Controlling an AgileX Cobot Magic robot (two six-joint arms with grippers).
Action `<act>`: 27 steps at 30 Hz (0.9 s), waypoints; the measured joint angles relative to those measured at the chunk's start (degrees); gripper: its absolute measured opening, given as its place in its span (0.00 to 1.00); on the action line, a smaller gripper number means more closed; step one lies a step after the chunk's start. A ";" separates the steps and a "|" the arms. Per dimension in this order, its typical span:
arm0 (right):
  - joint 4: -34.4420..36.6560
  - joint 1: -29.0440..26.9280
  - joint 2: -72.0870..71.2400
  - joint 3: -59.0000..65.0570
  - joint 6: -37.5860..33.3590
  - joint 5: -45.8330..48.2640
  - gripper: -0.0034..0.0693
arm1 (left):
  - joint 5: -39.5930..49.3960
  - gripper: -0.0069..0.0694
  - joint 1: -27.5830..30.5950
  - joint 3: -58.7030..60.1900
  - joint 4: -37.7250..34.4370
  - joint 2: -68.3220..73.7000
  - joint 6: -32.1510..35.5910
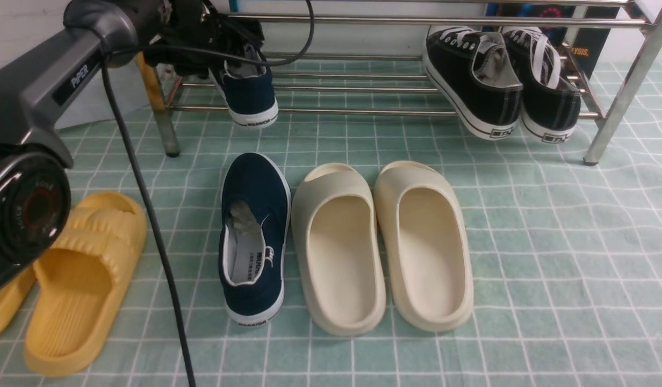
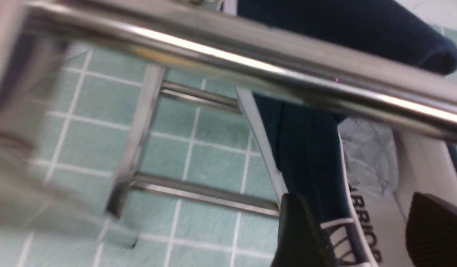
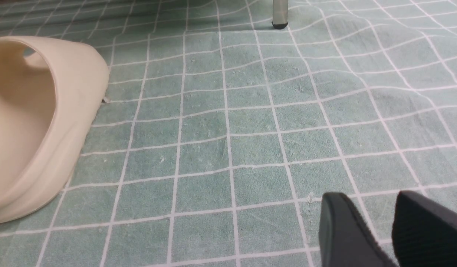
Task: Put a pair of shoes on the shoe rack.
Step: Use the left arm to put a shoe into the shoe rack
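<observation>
One navy shoe (image 1: 247, 91) rests heel-out on the lower bars of the chrome shoe rack (image 1: 363, 112) at its left end. My left gripper (image 1: 223, 48) hovers over its collar. In the left wrist view my left gripper (image 2: 365, 230) stands open. One finger (image 2: 299, 230) is outside the navy wall of the shoe (image 2: 306, 155), the other is inside, clear of it. A rack bar (image 2: 250, 63) crosses in front. The second navy shoe (image 1: 254, 236) lies on the floor mat, toe toward the rack. My right gripper (image 3: 390, 230) is part open and empty over bare mat.
Black lace-up sneakers (image 1: 497, 80) occupy the rack's right end. Two cream slides (image 1: 385, 247) lie beside the floor shoe, with yellow slides (image 1: 73, 279) at the left. A cream slide (image 3: 35, 122) and a rack leg (image 3: 279, 15) appear in the right wrist view.
</observation>
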 joint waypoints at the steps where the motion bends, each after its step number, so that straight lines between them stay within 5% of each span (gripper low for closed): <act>1: 0.00 0.00 0.00 0.00 0.00 0.00 0.38 | 1.37 0.62 0.00 0.00 0.00 -0.82 0.38; 6: 0.00 0.00 0.00 0.00 0.00 0.00 0.38 | 7.96 0.58 0.00 -0.12 -1.48 -4.15 2.92; 10: 0.00 0.00 0.00 0.00 0.00 0.00 0.38 | 14.06 0.43 -0.06 -0.40 -8.54 -5.58 6.48; 15: 0.00 0.00 0.00 0.00 0.00 0.00 0.38 | 14.01 0.07 -2.91 -0.40 -17.21 -3.43 15.75; 20: 0.00 0.00 0.00 0.00 0.00 0.00 0.38 | 7.05 0.07 -6.60 -0.40 -15.32 0.60 18.46; 27: 0.00 0.00 0.00 0.00 0.00 0.00 0.38 | 4.33 0.07 -7.42 -0.40 -2.16 3.74 15.62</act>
